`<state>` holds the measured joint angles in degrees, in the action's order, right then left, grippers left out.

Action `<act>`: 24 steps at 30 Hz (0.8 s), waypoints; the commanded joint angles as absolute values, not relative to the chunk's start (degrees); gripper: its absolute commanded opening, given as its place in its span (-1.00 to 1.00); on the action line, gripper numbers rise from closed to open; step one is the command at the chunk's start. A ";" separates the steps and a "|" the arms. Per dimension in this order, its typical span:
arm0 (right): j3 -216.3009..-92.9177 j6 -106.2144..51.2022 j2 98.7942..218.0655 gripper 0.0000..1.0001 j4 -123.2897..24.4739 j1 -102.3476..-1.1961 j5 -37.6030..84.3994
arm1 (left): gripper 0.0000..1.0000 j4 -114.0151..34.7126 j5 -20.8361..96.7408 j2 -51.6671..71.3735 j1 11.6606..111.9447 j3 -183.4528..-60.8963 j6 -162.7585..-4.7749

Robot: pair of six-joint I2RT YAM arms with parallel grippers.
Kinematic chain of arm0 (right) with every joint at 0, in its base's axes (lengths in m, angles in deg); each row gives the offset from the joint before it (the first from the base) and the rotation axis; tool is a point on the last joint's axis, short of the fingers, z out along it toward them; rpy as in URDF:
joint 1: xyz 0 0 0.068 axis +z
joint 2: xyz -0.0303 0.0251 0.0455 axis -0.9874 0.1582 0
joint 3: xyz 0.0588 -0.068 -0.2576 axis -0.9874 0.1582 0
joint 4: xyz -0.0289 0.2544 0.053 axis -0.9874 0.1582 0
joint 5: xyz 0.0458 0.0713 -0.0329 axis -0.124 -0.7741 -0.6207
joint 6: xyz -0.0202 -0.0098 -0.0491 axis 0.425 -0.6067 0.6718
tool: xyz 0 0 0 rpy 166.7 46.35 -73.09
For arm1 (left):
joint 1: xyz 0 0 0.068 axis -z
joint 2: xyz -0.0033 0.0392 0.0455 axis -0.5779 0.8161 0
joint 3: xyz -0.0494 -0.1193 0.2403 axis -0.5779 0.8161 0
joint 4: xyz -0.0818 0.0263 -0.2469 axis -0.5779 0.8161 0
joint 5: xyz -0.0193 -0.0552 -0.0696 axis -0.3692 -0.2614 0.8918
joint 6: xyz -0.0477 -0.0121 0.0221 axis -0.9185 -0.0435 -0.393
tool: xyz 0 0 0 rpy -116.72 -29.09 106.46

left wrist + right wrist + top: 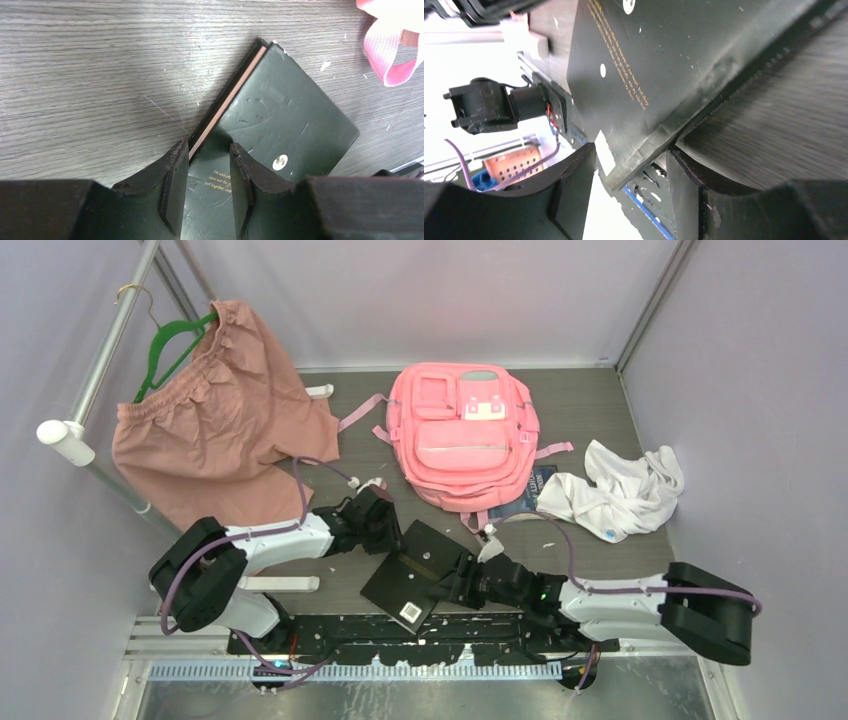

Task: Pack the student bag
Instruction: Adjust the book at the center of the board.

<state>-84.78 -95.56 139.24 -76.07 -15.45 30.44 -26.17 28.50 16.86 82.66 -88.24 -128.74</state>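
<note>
The student bag (465, 435), bright pink, lies flat at the back middle of the table, and one of its straps (390, 55) shows in the left wrist view. In front of it lies a black notebook (415, 570) with gold print, its near corner over the table's front edge. My left gripper (385, 523) is part open at the notebook's far left edge (285, 115). One of its fingers (175, 170) is beside the page edge and the other is over the cover. My right gripper (631, 150) is open astride the near right edge of the notebook (664, 55), with gaps showing.
A dusty-pink garment (215, 425) hangs from a green hanger (165, 350) on a metal rail (95, 370) at the left. A white cloth (620, 490) lies crumpled at the right. A dark blue item (530, 495) pokes out from under the bag. Grey walls enclose the table.
</note>
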 commanded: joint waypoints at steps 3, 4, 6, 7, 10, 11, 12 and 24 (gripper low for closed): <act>-91.00 -91.31 122.00 0.21 -73.82 -16.81 52.66 | -0.30 -20.94 39.55 17.08 85.58 -85.50 -129.54; -91.67 -91.06 120.20 0.23 -71.43 -16.77 53.65 | -0.30 -20.45 39.54 16.55 85.58 -85.63 -129.43; -92.23 -91.81 117.32 0.25 -63.67 -16.81 55.26 | -0.30 -18.87 38.91 15.00 85.58 -86.09 -129.19; -92.47 -93.70 116.28 0.24 -59.50 -16.96 56.03 | -0.30 -17.85 38.31 14.17 85.48 -86.51 -128.88; -92.95 -99.31 114.38 0.26 -47.67 -17.16 57.42 | -0.26 -13.56 35.64 11.25 85.07 -88.28 -127.61; -92.77 -100.33 114.16 0.27 -46.01 -17.12 57.10 | -0.23 -12.26 34.73 10.28 84.79 -88.88 -127.09; -92.46 -101.09 114.07 0.28 -44.88 -17.09 56.64 | -0.20 -11.28 34.06 9.35 84.50 -89.26 -126.62; -91.62 -100.09 121.37 0.34 -42.30 -20.52 50.89 | -0.23 -12.47 37.37 10.67 81.66 -85.88 -126.53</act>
